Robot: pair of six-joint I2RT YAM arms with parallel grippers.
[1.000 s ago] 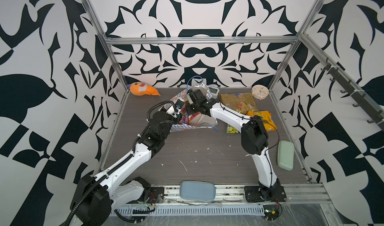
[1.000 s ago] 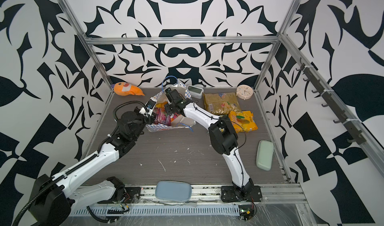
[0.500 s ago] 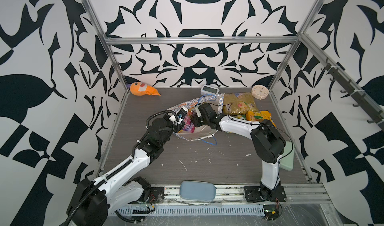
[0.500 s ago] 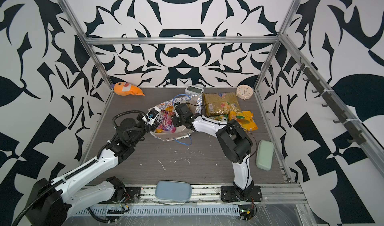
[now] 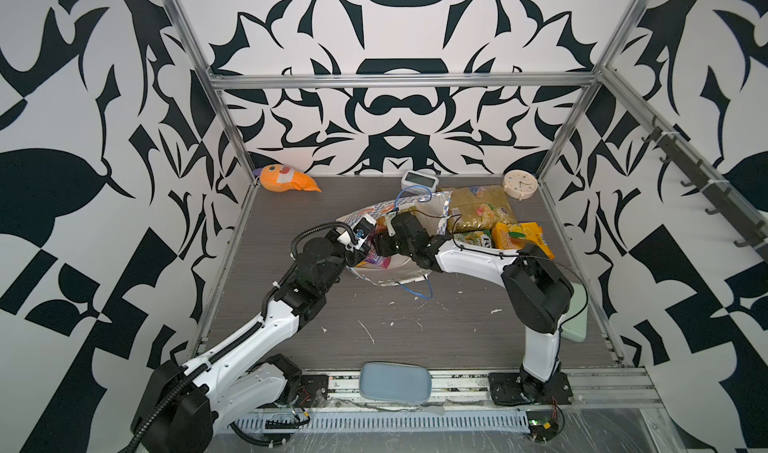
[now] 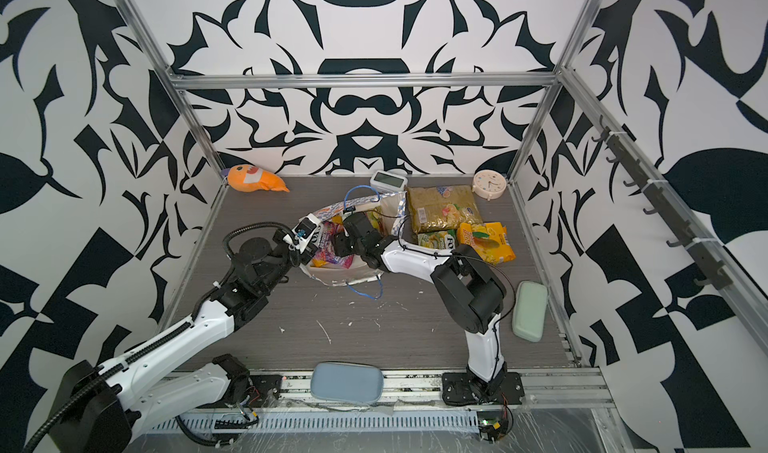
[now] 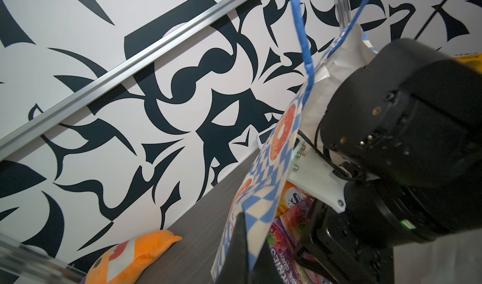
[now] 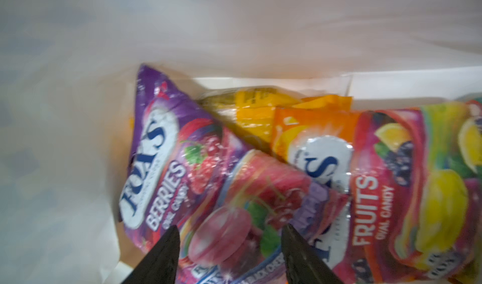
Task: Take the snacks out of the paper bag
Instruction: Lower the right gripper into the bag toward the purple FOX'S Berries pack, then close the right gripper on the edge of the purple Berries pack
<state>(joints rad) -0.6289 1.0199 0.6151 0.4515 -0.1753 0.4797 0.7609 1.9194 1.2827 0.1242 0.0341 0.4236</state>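
The paper bag [image 5: 399,273] [image 6: 353,275] lies tipped at mid-table, its checkered outside showing in the left wrist view [image 7: 276,165]. My left gripper [image 7: 250,233] [image 5: 358,259] is shut on the bag's rim. My right gripper [image 8: 230,228] [image 6: 341,248] is inside the bag, open, its fingertips either side of a purple FOX'S packet [image 8: 167,165]. Beside that lie an orange FOX'S packet [image 8: 365,178] and a yellow packet [image 8: 250,108]. Outside the bag, to its right, lie a large olive-gold packet [image 5: 478,207], a green-yellow one [image 5: 473,237] and a yellow-orange mango one [image 5: 521,237].
An orange plush toy [image 5: 286,178] lies at the back left. A white digital clock [image 5: 419,178] and a round cream clock [image 5: 519,185] stand along the back wall. A pale green pad [image 6: 530,309] lies at the right edge, a blue-grey pad [image 5: 395,382] on the front rail.
The bag and both grippers have moved from the back toward the middle of the table. The bag has tipped over further. My right gripper's jaws have spread wider inside it.
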